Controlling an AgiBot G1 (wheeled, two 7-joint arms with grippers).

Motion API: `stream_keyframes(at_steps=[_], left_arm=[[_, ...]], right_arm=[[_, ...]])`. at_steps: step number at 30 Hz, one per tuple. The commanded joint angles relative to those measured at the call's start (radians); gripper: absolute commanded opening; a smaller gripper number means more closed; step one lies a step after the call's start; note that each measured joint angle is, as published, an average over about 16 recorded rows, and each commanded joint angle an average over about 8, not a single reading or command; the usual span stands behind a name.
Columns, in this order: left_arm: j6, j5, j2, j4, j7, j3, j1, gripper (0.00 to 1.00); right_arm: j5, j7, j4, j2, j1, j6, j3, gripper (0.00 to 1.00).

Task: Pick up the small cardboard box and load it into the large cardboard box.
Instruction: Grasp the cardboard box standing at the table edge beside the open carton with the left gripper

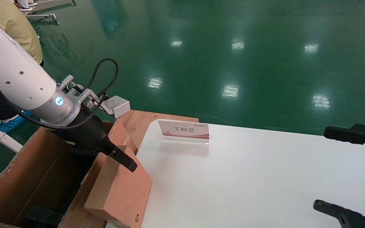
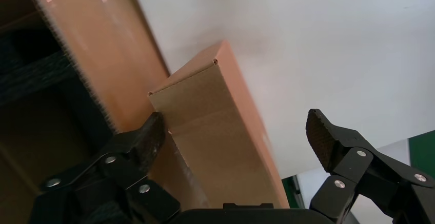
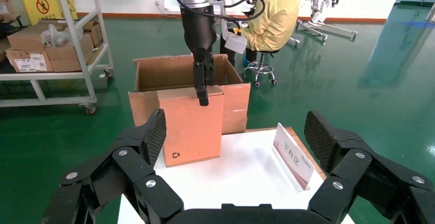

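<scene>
So the left gripper (image 1: 124, 160) is down at the left edge of the white table (image 1: 249, 177), right at the top of the small cardboard box (image 1: 122, 190). That box stands on edge at the table's edge, tilted and leaning against the flap of the large cardboard box (image 1: 27, 177), with its recycling mark low near one corner. In the left wrist view the left gripper (image 2: 236, 137) has its fingers spread wide, one pad (image 2: 154, 134) right at the narrow top of the small cardboard box (image 2: 215, 126) and the other (image 2: 320, 137) well off to the far side; hard to say from here if that near pad is actually touching. The right gripper (image 1: 344, 171) is out over the right side of the table, fingers wide apart with nothing between them. A sign card (image 1: 184, 130) with Chinese characters stands near the table's far edge. A person in a yellow coat (image 3: 272, 11) sits behind the large cardboard box (image 3: 174, 75).
</scene>
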Motion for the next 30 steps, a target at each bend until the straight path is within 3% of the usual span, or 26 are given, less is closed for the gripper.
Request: stream_keyframes(at_steps=[1, 12, 30], left_arm=[[0.003, 0.002, 0.004, 0.0, -0.009, 0.021, -0.019, 1.0], [-0.011, -0.043, 0.022, -0.001, -0.038, 0.124, -0.088, 1.0], [-0.047, -0.096, 0.0, -0.001, -0.037, 0.205, -0.063, 1.0]], right_arm=[[0.0, 0.0, 0.0, 0.0, 0.0, 0.0, 0.0, 1.0], [0.001, 0.0, 0.0, 0.0, 0.0, 0.0, -0.001, 1.0], [0.001, -0.001, 0.0, 0.001, 0.0, 0.001, -0.002, 1.0]])
